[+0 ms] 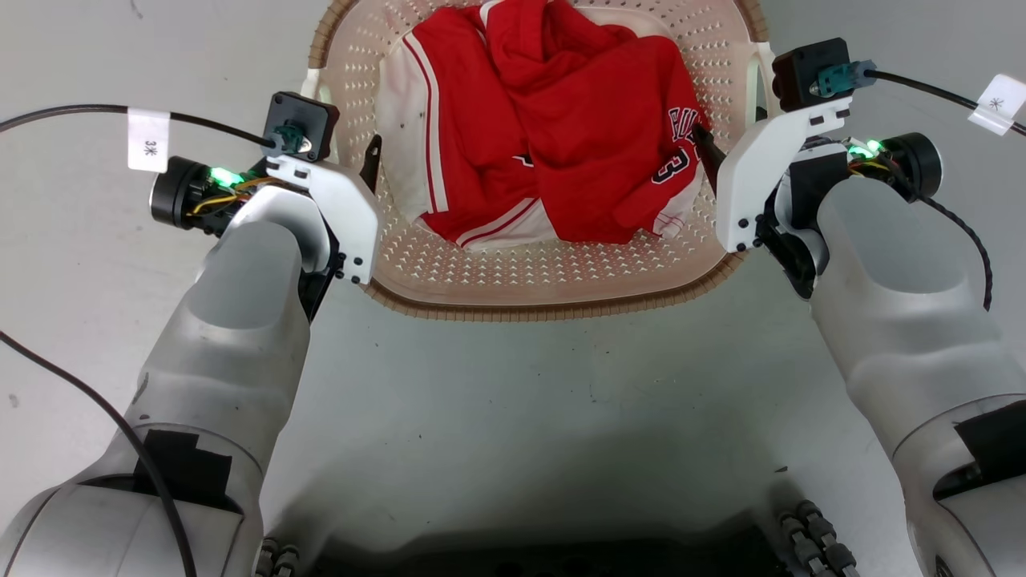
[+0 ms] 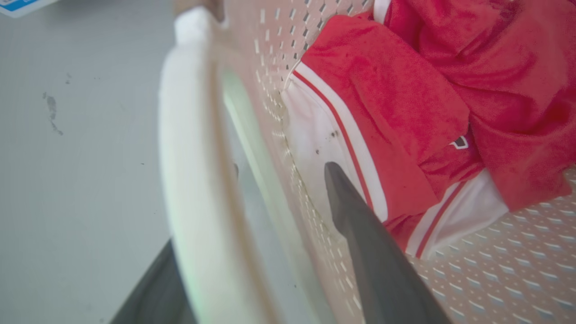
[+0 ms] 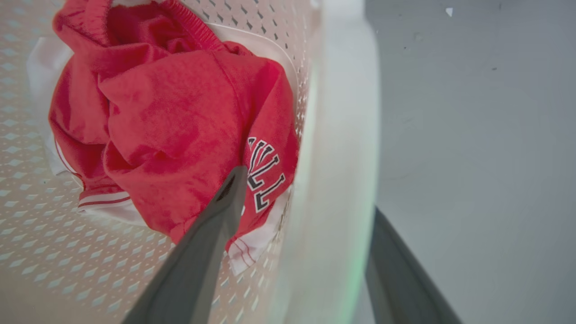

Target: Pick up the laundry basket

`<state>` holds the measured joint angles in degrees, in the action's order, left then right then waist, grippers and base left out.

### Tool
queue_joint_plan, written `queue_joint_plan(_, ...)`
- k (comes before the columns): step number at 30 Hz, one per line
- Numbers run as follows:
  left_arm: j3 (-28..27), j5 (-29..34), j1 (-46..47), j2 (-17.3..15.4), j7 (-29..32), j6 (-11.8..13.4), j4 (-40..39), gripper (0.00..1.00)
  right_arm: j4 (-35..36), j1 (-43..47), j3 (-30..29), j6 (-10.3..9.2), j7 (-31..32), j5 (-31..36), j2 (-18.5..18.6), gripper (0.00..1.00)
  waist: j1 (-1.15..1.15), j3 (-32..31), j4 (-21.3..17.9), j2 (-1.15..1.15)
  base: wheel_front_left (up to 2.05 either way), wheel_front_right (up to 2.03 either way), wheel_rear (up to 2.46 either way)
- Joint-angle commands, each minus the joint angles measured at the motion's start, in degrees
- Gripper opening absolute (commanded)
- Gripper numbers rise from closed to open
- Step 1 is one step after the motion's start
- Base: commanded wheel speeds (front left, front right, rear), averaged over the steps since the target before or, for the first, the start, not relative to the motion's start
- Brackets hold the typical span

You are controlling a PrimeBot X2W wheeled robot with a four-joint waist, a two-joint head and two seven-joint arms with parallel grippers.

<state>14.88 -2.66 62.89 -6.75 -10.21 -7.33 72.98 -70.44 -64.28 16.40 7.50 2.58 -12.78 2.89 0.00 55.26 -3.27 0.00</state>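
The laundry basket (image 1: 545,308), cream and perforated with a brown woven-look rim, sits on the grey floor between my two arms. My left gripper (image 1: 353,160) is open and straddles its left side: one dark finger (image 2: 355,225) is inside along the perforated wall, the other is outside under the white handle (image 2: 189,157). My right gripper (image 1: 725,140) is open and straddles the right side the same way. Its inner finger (image 3: 216,225) stands a little off the wall, and its outer finger (image 3: 396,270) is beside the white handle (image 3: 342,157).
A crumpled red and white jersey (image 1: 561,136) lies inside the basket, close to both inner fingers. Black cables with white tags (image 1: 148,140) trail from each wrist over the floor. The robot's dark base (image 1: 521,561) is at the bottom edge.
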Motion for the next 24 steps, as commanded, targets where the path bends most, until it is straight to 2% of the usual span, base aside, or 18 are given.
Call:
queue_joint_plan(1,0.2,-0.1,1.1,0.4,0.2,0.1,0.2,1.00,-0.3,-0.9,0.2,-0.02,-0.3,-0.8,0.0,1.00,0.00,0.2,0.0,0.00,0.00,0.00,0.00)
queue_joint_plan(6,0.7,-0.6,1.6,0.4,0.1,0.2,0.4,1.00,-0.7,-1.5,1.0,-0.02,-0.7,-1.9,0.0,1.00,0.00,0.8,-0.1,0.00,0.00,0.00,0.00)
queue_joint_plan(7,0.9,-0.7,1.7,0.4,0.1,0.2,0.4,0.78,-0.8,-1.4,1.2,-0.03,-0.7,-2.2,0.0,1.00,0.00,0.9,-0.1,0.00,0.00,0.00,0.00)
queue_joint_plan(8,1.0,-0.9,1.6,0.5,0.0,0.2,0.5,0.34,-0.9,-1.4,1.3,-0.02,-0.9,-2.5,0.0,1.00,0.00,0.9,-0.1,0.00,0.00,0.00,0.00)
queue_joint_plan(9,1.2,-1.0,1.6,0.5,-0.1,0.1,0.5,0.00,-1.0,-1.5,1.3,-0.02,-1.1,-2.7,0.0,0.54,0.00,0.9,-0.1,0.00,0.00,0.00,0.00)
queue_joint_plan(10,1.3,-1.1,1.5,0.7,-0.3,0.1,0.5,0.00,-1.2,-1.5,1.4,-0.02,-1.1,-2.7,0.0,0.20,0.00,0.9,-0.1,0.00,0.00,0.00,0.00)
queue_joint_plan(11,1.4,-1.3,1.4,0.8,-0.6,0.1,0.5,0.00,-1.4,-1.5,1.4,-0.02,-1.2,-2.7,-0.1,0.00,0.00,0.8,-0.1,0.00,0.00,0.00,0.00)
queue_joint_plan(24,3.9,-3.3,0.3,0.6,-1.8,-0.1,0.7,0.00,-3.0,-1.7,-0.3,-0.02,-2.0,0.0,0.3,0.00,0.00,-0.4,-0.1,0.00,0.00,0.00,0.00)
